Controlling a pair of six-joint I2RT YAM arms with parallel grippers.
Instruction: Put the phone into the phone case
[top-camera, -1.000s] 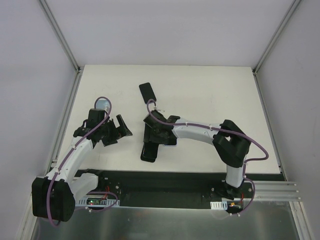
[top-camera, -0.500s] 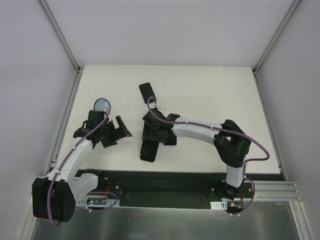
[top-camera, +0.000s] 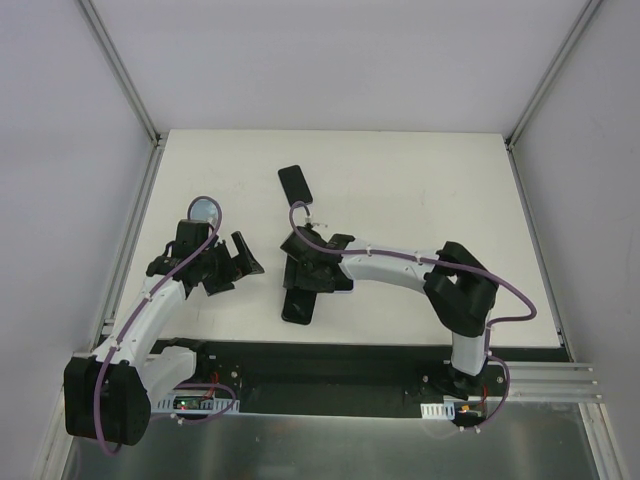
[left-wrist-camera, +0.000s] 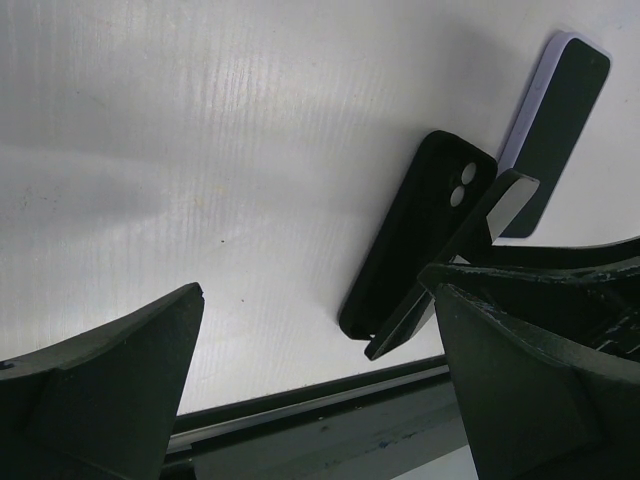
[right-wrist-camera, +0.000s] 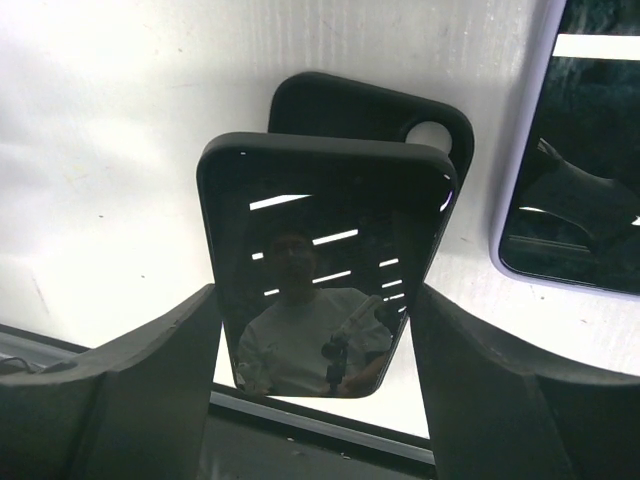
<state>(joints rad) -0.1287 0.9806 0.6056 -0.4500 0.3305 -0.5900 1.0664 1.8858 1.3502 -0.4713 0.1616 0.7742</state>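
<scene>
My right gripper is shut on a black phone, holding its glossy screen by the long edges between both fingers. The phone hangs tilted just above a black phone case that lies flat on the white table, camera hole showing. The case also shows in the top view and the left wrist view, with the tilted phone beside it. My left gripper is open and empty, to the left of the case.
A lilac-edged phone lies screen-up right of the case, also in the left wrist view. Another flat black slab lies farther back. A black rail runs along the table's near edge.
My right gripper has shifted slightly left with the phone in it, staying over the case. The left arm has barely moved.
</scene>
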